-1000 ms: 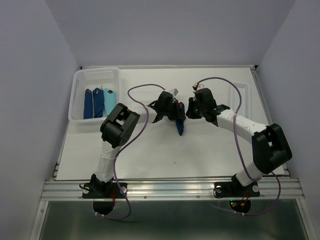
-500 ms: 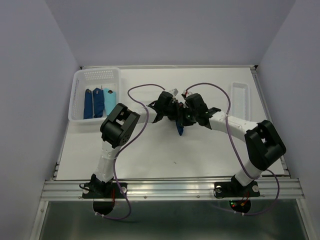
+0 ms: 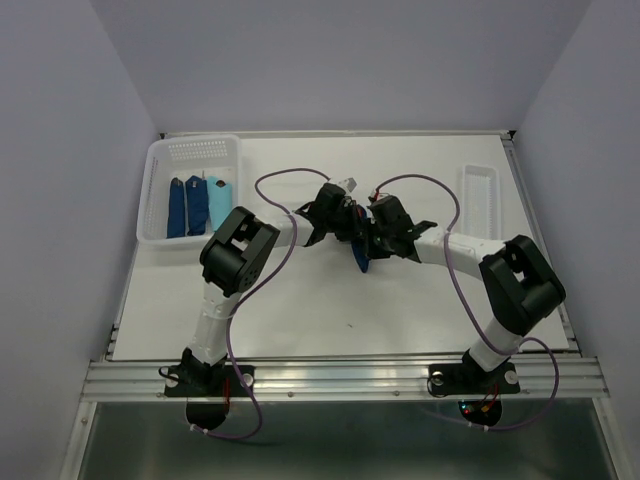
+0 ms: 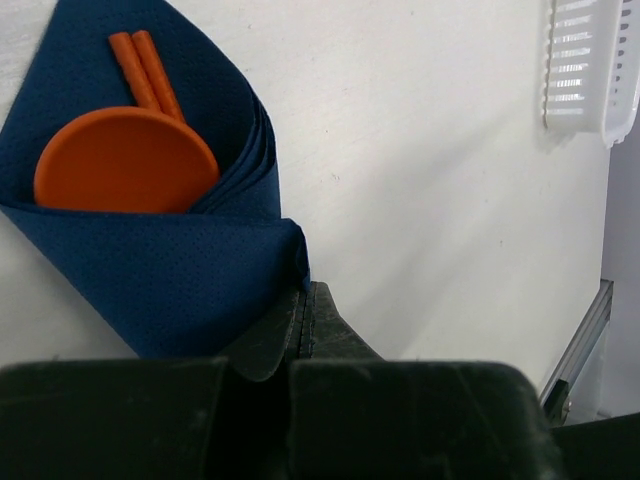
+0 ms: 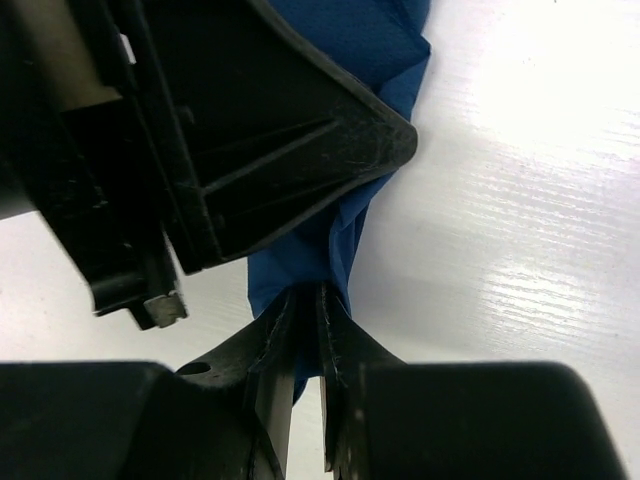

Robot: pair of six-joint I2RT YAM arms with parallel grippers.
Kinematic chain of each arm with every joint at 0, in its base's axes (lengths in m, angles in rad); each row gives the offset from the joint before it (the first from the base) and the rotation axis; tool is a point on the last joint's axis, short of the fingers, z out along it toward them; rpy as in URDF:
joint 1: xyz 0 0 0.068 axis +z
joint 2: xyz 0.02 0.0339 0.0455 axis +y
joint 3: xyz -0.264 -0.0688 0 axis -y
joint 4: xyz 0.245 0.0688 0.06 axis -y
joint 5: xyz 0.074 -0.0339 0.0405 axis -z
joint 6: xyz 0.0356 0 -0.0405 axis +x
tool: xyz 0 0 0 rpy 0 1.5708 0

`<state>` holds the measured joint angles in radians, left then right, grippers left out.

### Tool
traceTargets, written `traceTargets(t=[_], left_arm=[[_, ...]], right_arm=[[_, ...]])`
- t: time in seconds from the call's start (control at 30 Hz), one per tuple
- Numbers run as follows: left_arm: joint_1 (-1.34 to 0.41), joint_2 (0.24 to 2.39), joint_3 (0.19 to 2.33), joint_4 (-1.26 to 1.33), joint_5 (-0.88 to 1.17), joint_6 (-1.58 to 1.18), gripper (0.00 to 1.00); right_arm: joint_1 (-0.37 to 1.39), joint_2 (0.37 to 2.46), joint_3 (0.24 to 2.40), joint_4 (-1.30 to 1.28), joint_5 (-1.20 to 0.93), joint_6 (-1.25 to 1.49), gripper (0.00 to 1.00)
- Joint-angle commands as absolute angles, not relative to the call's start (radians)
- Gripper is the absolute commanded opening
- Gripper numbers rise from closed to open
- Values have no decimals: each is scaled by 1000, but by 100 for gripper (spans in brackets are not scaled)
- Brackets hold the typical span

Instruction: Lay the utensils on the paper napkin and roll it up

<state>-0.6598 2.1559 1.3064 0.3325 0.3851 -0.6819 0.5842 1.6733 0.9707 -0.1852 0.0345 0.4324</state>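
Note:
The dark navy paper napkin (image 4: 150, 270) is folded into a cone around the orange utensils: a round spoon bowl (image 4: 125, 160) and two thin handles (image 4: 145, 70) show in its mouth. My left gripper (image 4: 305, 295) is shut on the napkin's lower fold. My right gripper (image 5: 308, 300) is slightly open at a hanging corner of the napkin (image 5: 350, 230), right beside the left gripper's black head (image 5: 250, 120). In the top view both grippers, left (image 3: 350, 222) and right (image 3: 373, 243), meet over the napkin (image 3: 362, 258) at the table's middle.
A white basket (image 3: 165, 165) at the back left holds two dark blue rolls and a light blue roll (image 3: 218, 203). A narrow white tray (image 3: 481, 195) lies at the back right, its slotted wall (image 4: 590, 70) showing in the left wrist view.
My right gripper has moved down to the napkin beside the left gripper and its jaws are still slightly open at the napkin's corner. The left arm has held still.

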Motion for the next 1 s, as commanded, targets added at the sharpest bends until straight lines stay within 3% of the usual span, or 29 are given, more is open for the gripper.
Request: traceTargets(t=[0.0,0.53,0.73,0.77,0.83,0.97], left_arm=[[-666,2129,1278,253,370,-634,0],[-664,2060,1298,186,338,-537,0],[-663,1997,1390,89,247,-424,20],[-663,1979,1406,83,230,-413,33],[-664,1961,1419,71,213,-396,44],[-658,1927,1437,43,180,-380,79]], right_arm=[[589,1670,925,-155,97,459,18],[589,1732,822,-49,8,517,17],[589,1743,790,-21,9,537,16],[589,1741,788,-21,8,540,16],[589,1738,787,-20,8,540,16],[589,1738,785,-21,9,541,16]])
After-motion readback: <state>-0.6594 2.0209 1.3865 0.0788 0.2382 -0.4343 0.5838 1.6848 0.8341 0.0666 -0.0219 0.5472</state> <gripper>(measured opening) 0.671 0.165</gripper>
